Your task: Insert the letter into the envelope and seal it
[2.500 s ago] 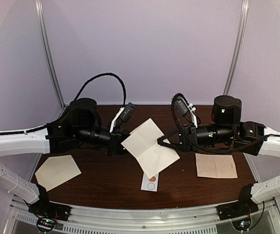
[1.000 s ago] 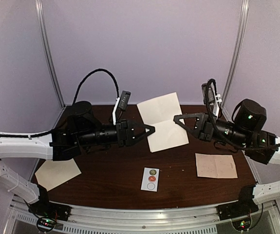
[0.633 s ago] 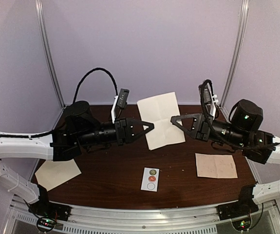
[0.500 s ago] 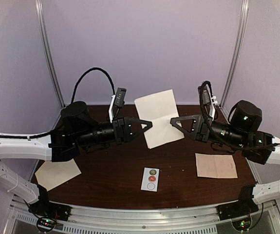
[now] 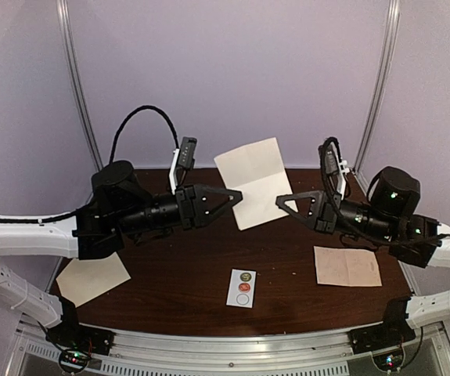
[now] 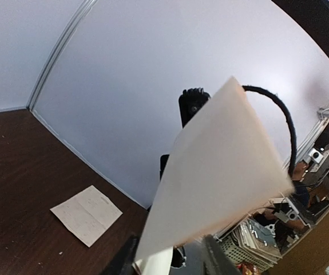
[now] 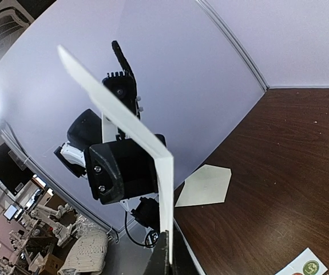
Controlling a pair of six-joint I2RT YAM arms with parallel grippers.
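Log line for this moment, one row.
letter: aloft mid-table | right fingers: shut on letter edge | left fingers: apart around opposite edge | envelope: flat on table, near left, untouched

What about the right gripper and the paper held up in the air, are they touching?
Touching. In the right wrist view, the paper's bottom edge runs straight into the right gripper, pinched between its closed fingers.

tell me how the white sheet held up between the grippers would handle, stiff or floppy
Probably light and fairly stiff for paper: the white sheet stands up, bent at the middle, though the right gripper pinches only one edge. The faint crease across its middle would likely let it hinge if pushed there. Being thin, it could slip or twist in that small grip.
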